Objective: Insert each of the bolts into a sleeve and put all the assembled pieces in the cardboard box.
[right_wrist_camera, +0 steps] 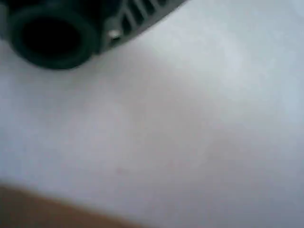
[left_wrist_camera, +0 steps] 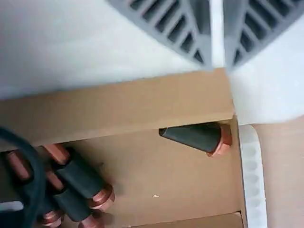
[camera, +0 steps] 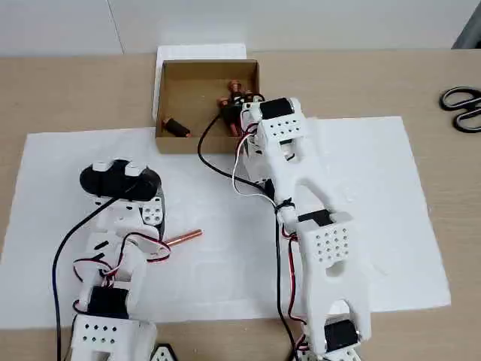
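Observation:
The cardboard box [camera: 180, 143] stands at the back of the white paper. One bolt-in-sleeve piece [camera: 177, 126] lies near its front wall, and several more [camera: 233, 101] lie at the other end. A bare copper bolt [camera: 184, 238] lies on the paper beside the left arm. My left gripper [camera: 124, 180] hangs over the paper just short of the box. Its grey fingers [left_wrist_camera: 190, 28] are together and hold nothing, with the box wall [left_wrist_camera: 118, 111] and the lone piece [left_wrist_camera: 197, 137] beyond them. My right gripper [camera: 239, 120] is at the box's near right corner. It is shut on a black sleeve [right_wrist_camera: 50, 35], hollow end showing.
A white paper sheet [camera: 361, 195] covers most of the table. Scissors [camera: 462, 109] lie at the far right edge. The right arm's black cable [camera: 214, 162] loops across the box's front wall and shows over the pieces [left_wrist_camera: 23, 175].

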